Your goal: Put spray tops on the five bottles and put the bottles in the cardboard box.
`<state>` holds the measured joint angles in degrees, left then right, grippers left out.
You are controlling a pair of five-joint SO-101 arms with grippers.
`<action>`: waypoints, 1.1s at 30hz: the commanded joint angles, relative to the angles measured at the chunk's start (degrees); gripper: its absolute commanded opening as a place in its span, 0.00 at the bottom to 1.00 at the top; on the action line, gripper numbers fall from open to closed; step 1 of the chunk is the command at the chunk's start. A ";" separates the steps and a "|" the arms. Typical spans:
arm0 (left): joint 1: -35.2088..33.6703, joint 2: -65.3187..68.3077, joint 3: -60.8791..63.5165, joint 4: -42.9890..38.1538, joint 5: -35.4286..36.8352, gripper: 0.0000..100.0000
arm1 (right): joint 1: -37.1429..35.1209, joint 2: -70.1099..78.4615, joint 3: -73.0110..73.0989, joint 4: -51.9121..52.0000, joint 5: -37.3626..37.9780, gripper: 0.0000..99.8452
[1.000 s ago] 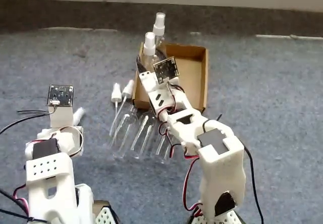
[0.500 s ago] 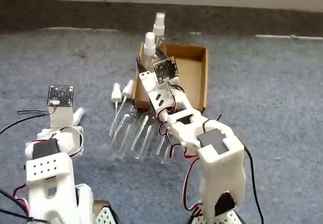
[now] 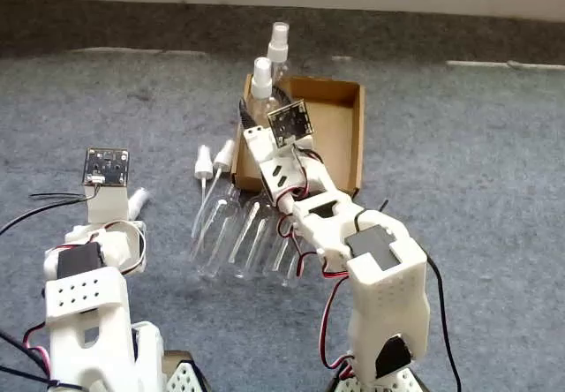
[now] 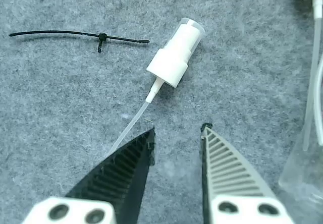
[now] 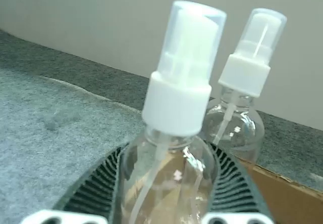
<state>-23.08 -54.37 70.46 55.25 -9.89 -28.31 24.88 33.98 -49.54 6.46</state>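
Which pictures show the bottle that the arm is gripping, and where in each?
High view: the bottle stands upright at the left edge of the box, above centre.
Right wrist view: it stands in the centre, between the jaws of the right gripper.
Shared landmark: the second capped bottle just behind it.

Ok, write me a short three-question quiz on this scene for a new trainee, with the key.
1. True or false: the right gripper is shut on a capped bottle.
2. How many topless bottles lie on the carpet?
3. What lies just ahead of the open left gripper? A: a loose spray top. B: a sponge. C: a pair of scissors.

Key: 1 true; 2 three; 3 A.
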 commanded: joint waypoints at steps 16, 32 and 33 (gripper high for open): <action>1.27 -0.31 -0.13 -0.88 -0.44 0.15 | -0.31 -1.36 -0.40 -1.27 2.90 0.12; 1.27 -0.31 -0.13 -0.88 -0.44 0.15 | -0.40 -1.36 -0.40 -1.27 2.81 0.22; 1.27 -0.31 -0.13 -0.88 -0.44 0.15 | -0.40 -1.36 -0.40 -1.27 2.81 0.22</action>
<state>-23.08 -54.37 70.46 55.25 -9.89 -28.31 24.88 33.98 -49.54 8.84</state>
